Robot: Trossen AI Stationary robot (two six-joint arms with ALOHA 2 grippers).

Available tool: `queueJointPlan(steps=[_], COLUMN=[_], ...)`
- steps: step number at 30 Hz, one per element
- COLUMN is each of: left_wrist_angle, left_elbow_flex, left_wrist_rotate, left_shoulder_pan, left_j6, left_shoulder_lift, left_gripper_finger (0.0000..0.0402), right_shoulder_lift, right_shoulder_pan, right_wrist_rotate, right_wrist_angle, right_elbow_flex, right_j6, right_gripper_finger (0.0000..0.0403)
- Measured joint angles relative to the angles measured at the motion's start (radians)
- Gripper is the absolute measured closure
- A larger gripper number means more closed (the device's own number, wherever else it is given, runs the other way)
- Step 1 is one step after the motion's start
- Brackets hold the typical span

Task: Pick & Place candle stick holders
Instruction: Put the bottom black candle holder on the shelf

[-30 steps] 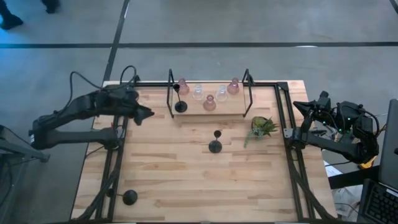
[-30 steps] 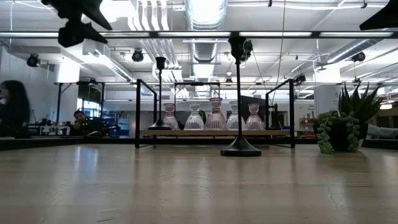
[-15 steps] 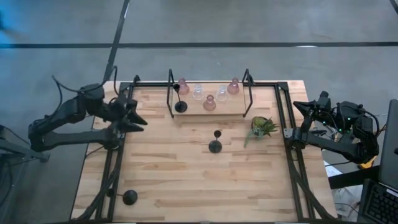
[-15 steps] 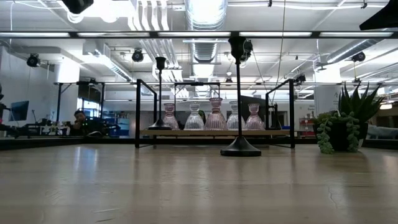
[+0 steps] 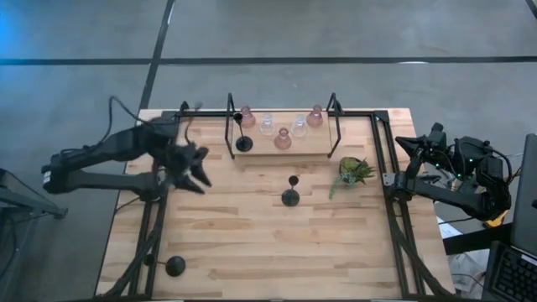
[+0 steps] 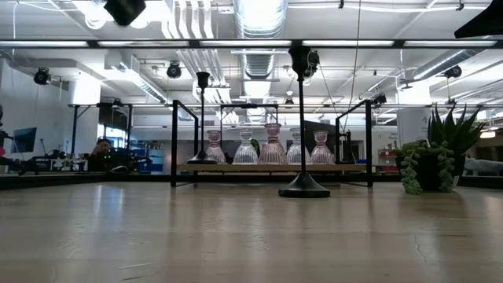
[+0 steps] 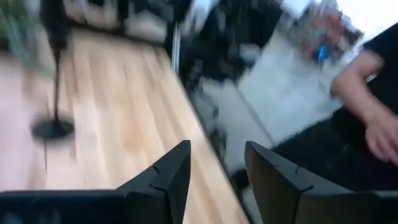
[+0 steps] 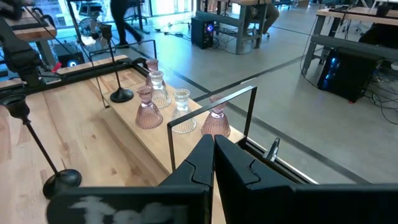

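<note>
My left gripper (image 5: 198, 170) hangs over the left part of the table (image 5: 252, 243), above the wood and holding nothing; in the left wrist view its two dark fingers (image 7: 168, 177) stand apart with bare planks between them, so I read it as open. Ahead of it in that blurred view one black candle stick holder (image 7: 55, 81) stands upright on its round base, and a person's hand (image 7: 380, 134) shows beyond the table edge. My right gripper (image 8: 213, 146) waits off the right edge of the table, its fingers pressed together and empty. From above, a black-framed rack (image 5: 284, 144) sits at the far middle of the table, and on its board stand three pink glass holders (image 5: 283, 139) and two clear glass holders (image 5: 268, 125), with one tall black holder (image 5: 243, 143) at the rack's left end. A second tall black holder (image 5: 290, 196) stands alone near the table's middle, well apart from the rack, and a third black holder (image 5: 174, 267) sits near the front left corner. A small green plant (image 5: 353, 172) stands right of the middle holder, near the rack's right post.
</note>
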State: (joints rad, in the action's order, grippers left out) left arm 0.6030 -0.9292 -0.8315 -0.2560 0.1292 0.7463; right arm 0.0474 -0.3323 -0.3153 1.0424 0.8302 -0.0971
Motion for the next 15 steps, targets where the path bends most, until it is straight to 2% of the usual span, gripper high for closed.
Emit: queueJointPlan(steps=[4, 9, 11, 15], left_wrist_angle=[0.175, 0.449, 0.507, 0.564], left_elbow_flex=[0.001, 0.002, 0.002, -0.001], left_wrist_rotate=[-0.017, -0.051, -0.075, -0.154], left_shoulder_pan=[0.055, 0.118, 0.133, 0.140], left_j6=[-0.124, -0.340, -0.361, -0.286], left_shoulder_lift=[-0.050, -0.193, -0.255, -0.377], left_gripper_finger=[0.0271, 0.0295, 0.0301, 0.0305], right_shoulder_lift=[0.000, 0.000, 0.000, 0.000], right_shoulder_pan=[0.000, 0.000, 0.000, 0.000], right_wrist_rotate=[0.000, 0.000, 0.000, 0.000], right_wrist_angle=[0.000, 0.000, 0.000, 0.000], right_elbow_flex=[0.000, 0.000, 0.000, 0.000], right_j6=[0.000, 0.000, 0.000, 0.000], right_gripper_finger=[0.0394, 0.0394, 0.0394, 0.0394])
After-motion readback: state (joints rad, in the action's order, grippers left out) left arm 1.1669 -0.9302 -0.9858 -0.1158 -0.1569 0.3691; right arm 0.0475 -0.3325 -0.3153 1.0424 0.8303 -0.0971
